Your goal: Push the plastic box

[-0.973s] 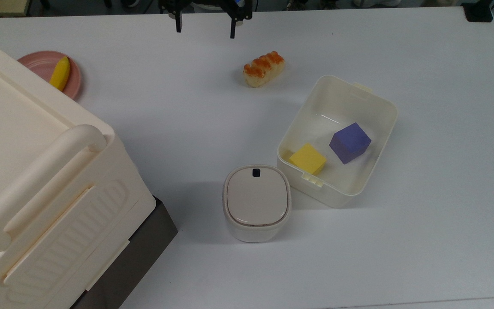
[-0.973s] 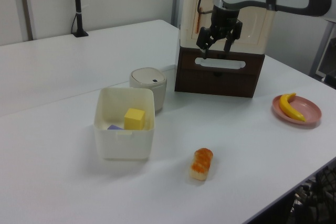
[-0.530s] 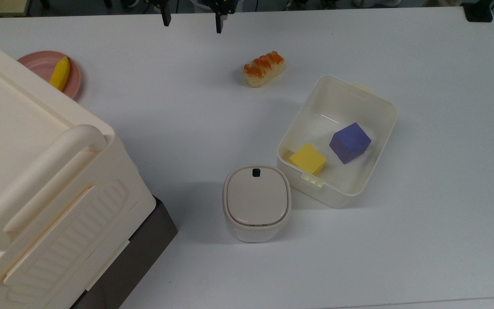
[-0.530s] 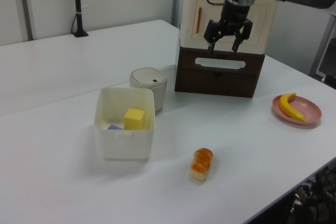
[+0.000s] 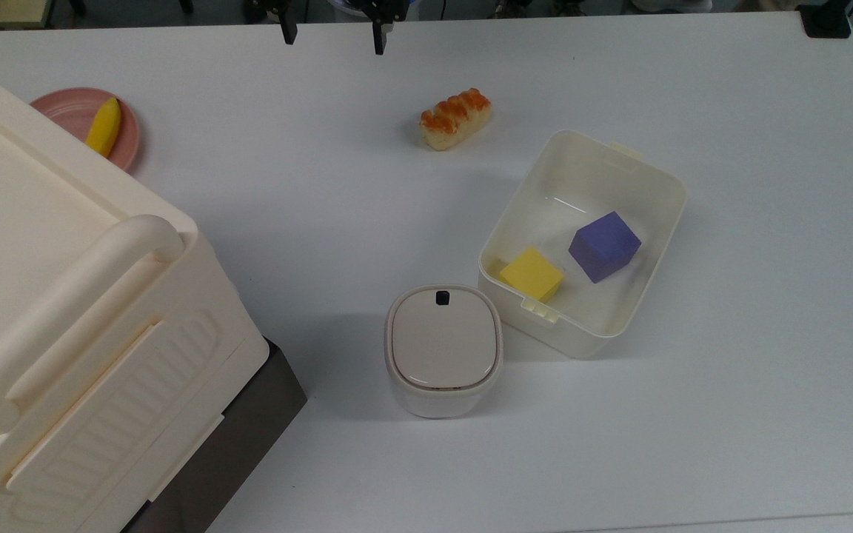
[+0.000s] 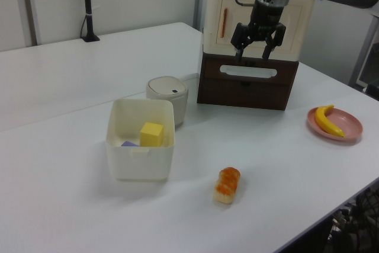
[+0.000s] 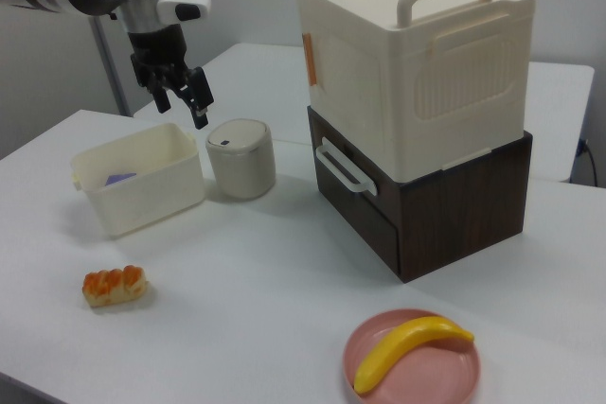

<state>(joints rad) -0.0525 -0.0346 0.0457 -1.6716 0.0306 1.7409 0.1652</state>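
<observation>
Gripper [image 6: 256, 53]: shifted away from plastic box [image 5: 580, 240] over the last second, fingers spread, empty, well apart. Box: beside lidded bin [image 5: 443, 349], holding yellow cube [image 5: 532, 274], purple cube [image 5: 604, 246]. Light, thin-walled, likely slides; push a long wall.

a large cream plastic chest [image 7: 417, 54] with thick handles is stacked on a dark brown wooden drawer unit [image 7: 445, 205]. a small rounded-square bin with a beige lid and black button [image 5: 443, 348] is seen nearby. a yellow banana [image 7: 409, 350] is laid on a pink plate [image 7: 454, 376]. an orange-topped sushi piece [image 5: 455, 118] is set on the white table [image 5: 730, 414].
</observation>
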